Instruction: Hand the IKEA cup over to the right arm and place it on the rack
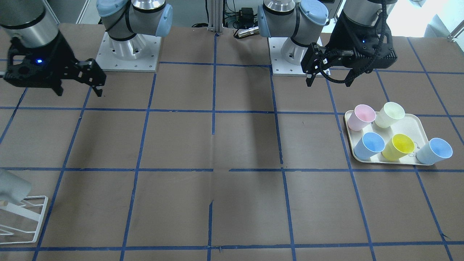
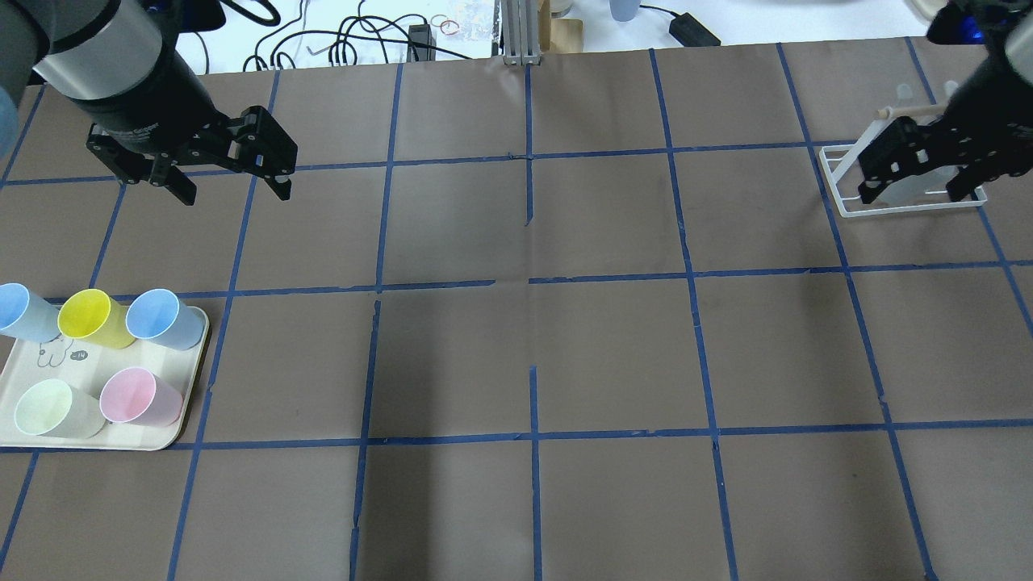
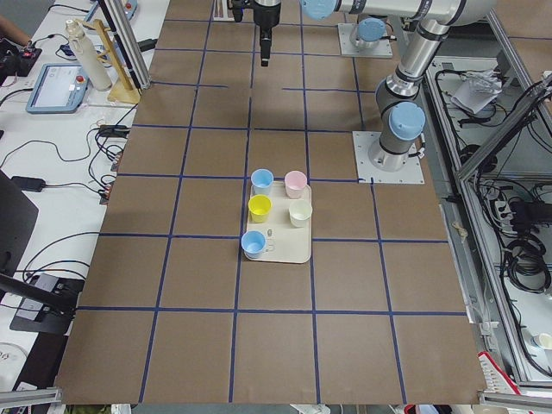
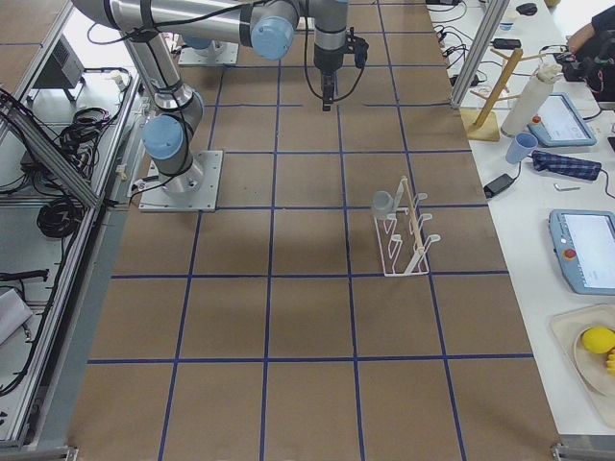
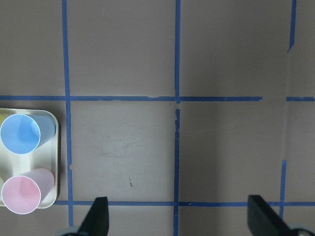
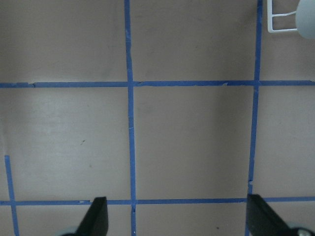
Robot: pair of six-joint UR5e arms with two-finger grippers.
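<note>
Both claws hang spread wide with nothing between the fingers: the right gripper (image 1: 79, 88) at the upper left of the front-facing view, the left gripper (image 1: 328, 81) at its upper right. The IKEA cup (image 1: 11, 185) sits tilted on the rack (image 1: 34, 214) at the lower left edge, well apart from either claw.

The placing looks done, so what remains is likely only to keep clear. To do that well, the right arm should stay high and away from the rack, so that no finger brushes the cup off its peg.

Counted, there are one grey cup, one rack and one tray (image 1: 417, 127). It holds five cups: two light blue cups (image 1: 370, 145), one yellow cup (image 1: 398, 146), one pink cup (image 1: 362, 116) and one pale cream cup (image 1: 390, 114).
</note>
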